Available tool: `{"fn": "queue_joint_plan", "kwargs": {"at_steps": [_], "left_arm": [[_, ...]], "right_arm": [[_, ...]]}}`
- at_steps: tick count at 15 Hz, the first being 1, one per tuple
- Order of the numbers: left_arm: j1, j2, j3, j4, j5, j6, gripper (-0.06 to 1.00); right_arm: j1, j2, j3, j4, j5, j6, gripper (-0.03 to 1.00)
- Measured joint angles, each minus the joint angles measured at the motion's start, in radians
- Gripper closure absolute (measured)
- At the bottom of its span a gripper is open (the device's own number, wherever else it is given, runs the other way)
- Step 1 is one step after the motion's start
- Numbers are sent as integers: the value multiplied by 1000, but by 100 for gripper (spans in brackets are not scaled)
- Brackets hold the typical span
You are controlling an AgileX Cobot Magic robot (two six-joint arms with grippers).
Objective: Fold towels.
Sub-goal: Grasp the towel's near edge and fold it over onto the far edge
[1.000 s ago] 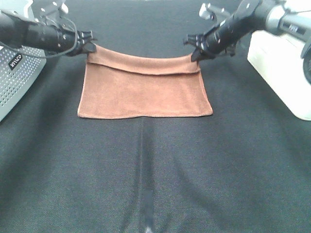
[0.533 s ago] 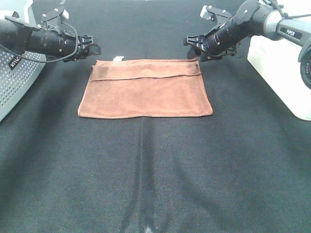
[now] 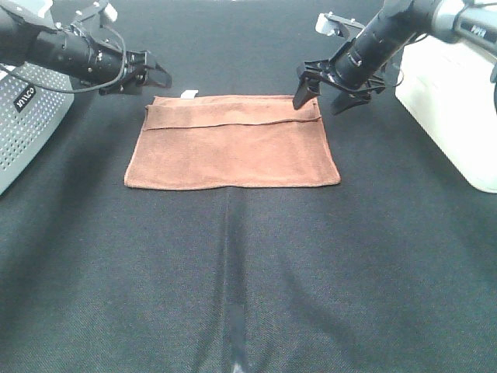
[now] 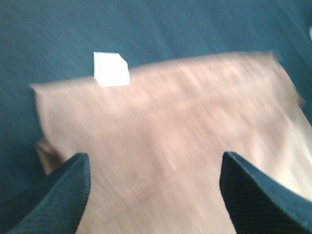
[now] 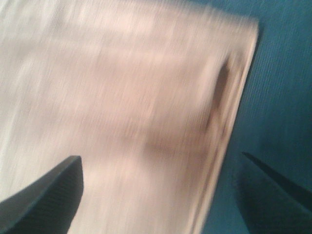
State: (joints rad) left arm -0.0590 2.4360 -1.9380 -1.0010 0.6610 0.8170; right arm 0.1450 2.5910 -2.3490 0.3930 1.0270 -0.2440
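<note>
The reddish-brown towel (image 3: 231, 141) lies flat on the black table, its far edge folded over in a narrow band, with a small white tag (image 3: 188, 94) at its far left corner. My left gripper (image 3: 152, 76) is open and empty just beyond the towel's far left corner. My right gripper (image 3: 321, 92) is open and empty above the far right corner. The left wrist view shows the blurred towel (image 4: 170, 141) and tag (image 4: 111, 68) between the open fingers. The right wrist view shows the towel's folded corner (image 5: 146, 112), blurred.
A grey perforated basket (image 3: 27, 116) stands at the left edge. A white bin (image 3: 454, 101) stands at the right edge. The black cloth-covered table (image 3: 248, 280) stretches toward the front.
Both grippers let go of the towel's far edge, which dropped flat onto the table. The left gripper drew back slightly; the right gripper swung downward over the far right corner, jaws open.
</note>
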Motion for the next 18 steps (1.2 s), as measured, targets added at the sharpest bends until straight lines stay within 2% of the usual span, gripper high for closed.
{"fn": "queue_joint_plan", "kwargs": {"at_steps": [3,5,7,9,12,13,14,15,18], "left_arm": [[6,0,0,95,130,-156,24],[7,-6,0,127,192,-245,24],[10,-32,14,136,229,-283,24],[14,-121,148,138,195,-341,24],[17,-204,359,145,114,-367,24],[17,-204,359,145,114,-367,24],[18,-226,436,148,73,-369,24],[18,-234,456,149,59,-370,24],[14,-236,472,149,13,-375,24]], "right_arm": [[0,-15,-3,-16,150,61,18],[0,-17,-3,-53,178,107,19],[0,-33,6,-84,180,158,21],[0,-97,93,-108,180,175,21],[0,-189,283,-110,181,168,21],[0,-189,283,-110,181,168,21],[0,-224,409,-89,147,158,21],[0,-242,476,-63,102,143,21],[1,-247,590,5,11,85,21]]}}
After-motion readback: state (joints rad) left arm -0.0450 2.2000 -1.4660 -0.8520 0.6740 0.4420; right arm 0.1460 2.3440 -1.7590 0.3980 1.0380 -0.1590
